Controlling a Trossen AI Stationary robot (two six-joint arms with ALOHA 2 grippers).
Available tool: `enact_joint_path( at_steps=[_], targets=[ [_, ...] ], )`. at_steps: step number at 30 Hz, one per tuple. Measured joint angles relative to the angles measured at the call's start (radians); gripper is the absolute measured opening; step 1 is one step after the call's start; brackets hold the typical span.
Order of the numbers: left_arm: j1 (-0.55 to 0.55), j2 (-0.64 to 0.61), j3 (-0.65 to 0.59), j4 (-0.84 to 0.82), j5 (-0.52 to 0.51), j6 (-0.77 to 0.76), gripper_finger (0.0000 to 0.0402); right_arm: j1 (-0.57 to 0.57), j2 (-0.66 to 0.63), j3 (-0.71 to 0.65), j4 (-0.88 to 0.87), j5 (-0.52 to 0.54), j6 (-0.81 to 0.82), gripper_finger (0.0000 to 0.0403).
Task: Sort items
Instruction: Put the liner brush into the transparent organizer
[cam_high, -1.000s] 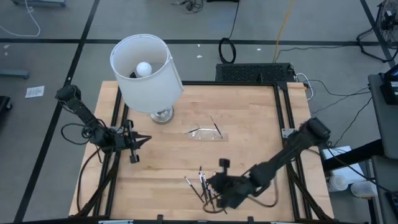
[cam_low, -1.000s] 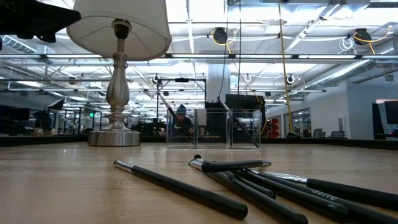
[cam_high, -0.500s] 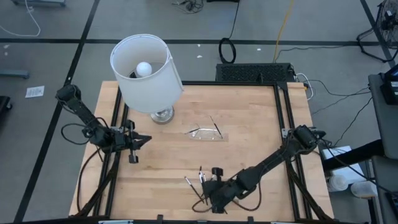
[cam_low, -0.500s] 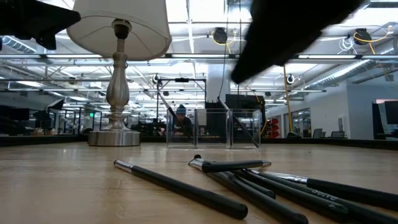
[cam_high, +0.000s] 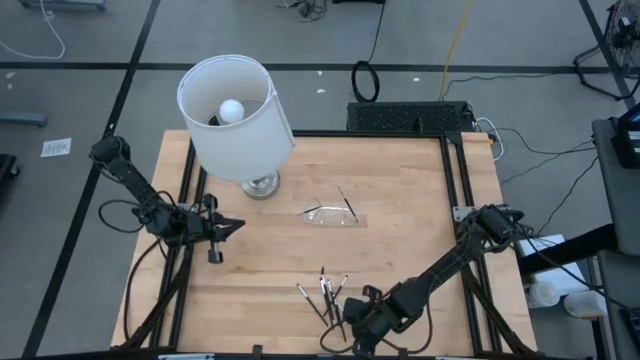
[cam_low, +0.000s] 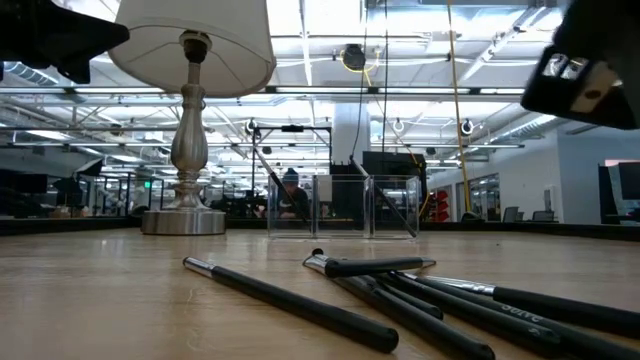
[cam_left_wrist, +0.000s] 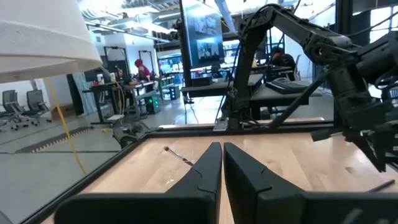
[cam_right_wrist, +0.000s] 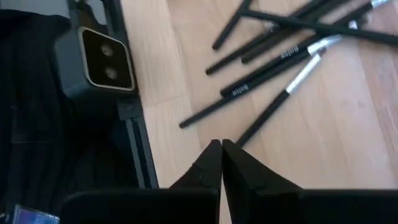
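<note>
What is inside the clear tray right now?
Two dark sticks lean in the clear tray, their tips poking above the rim. The rest looks empty; the other sticks lie near the front edge.

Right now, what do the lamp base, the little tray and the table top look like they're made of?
Lamp base: probably metal, with a brushed silvery sheen. Tray: likely clear plastic or acrylic, since the room shows through its walls. Table top: pale wood, apparently butcher-block, with visible grain and plank seams.

Dark jointed arms, black tapered fingers (cam_left_wrist: 205, 174)
</note>
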Motion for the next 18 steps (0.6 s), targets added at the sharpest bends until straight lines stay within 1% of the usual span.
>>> enact_joint_path(
  at_steps=[4,8,11,13,16,18],
  targets=[
    [0.000,0.000,0.000,0.002,0.000,0.009,0.0026,-0.016,0.000,0.000,0.012,-0.002,-0.018,0.0033],
    [0.000,0.000,0.000,0.000,-0.002,0.011,0.0026,-0.035,0.000,0.000,0.011,0.006,-0.021,0.0087],
    [0.000,0.000,0.000,-0.001,-0.003,0.008,0.0026,-0.046,0.003,0.000,-0.010,0.044,-0.025,0.0132],
    [0.000,0.000,0.000,-0.008,-0.003,0.003,0.0026,-0.053,0.010,0.000,-0.023,0.052,-0.028,0.0157],
    [0.000,0.000,0.000,-0.030,-0.003,-0.017,0.0026,-0.056,0.023,0.000,-0.022,0.051,-0.023,0.0182],
    [0.000,0.000,0.000,-0.035,-0.003,-0.025,0.0026,-0.058,0.037,0.000,-0.015,0.051,-0.023,0.0191]
  ],
)
